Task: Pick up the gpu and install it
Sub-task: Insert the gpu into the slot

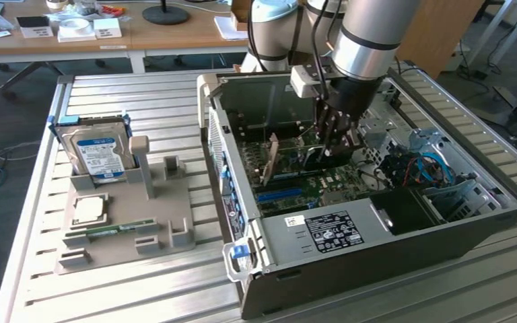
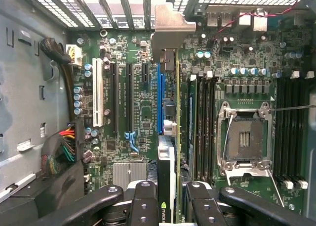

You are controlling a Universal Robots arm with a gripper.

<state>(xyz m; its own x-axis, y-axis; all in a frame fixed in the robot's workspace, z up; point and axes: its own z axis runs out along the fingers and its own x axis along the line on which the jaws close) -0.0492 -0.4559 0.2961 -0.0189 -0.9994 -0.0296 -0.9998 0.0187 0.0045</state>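
The gpu (image 2: 171, 112) is seen edge-on in the wrist view. It is a thin card standing upright over the motherboard, alongside the blue slot (image 2: 159, 95). Its grey metal bracket (image 2: 170, 23) is still short of the case's rear slot openings. My gripper (image 2: 170, 199) is shut on the near end of the card, with one black finger (image 2: 143, 203) on each side of it. In the exterior view the gripper (image 1: 333, 156) reaches down into the open PC case (image 1: 366, 235), and the held card's brownish bracket is above the green board beside it. The card is not yet seated.
To the exterior view's left, a grey fixture (image 1: 155, 202) holds a silver hard drive (image 1: 99, 153), a CPU chip (image 1: 89, 208) and a green memory stick (image 1: 115, 230). Inside the case are an open CPU socket (image 2: 244, 139), memory slots (image 2: 202, 127) and coloured cables (image 2: 61, 147).
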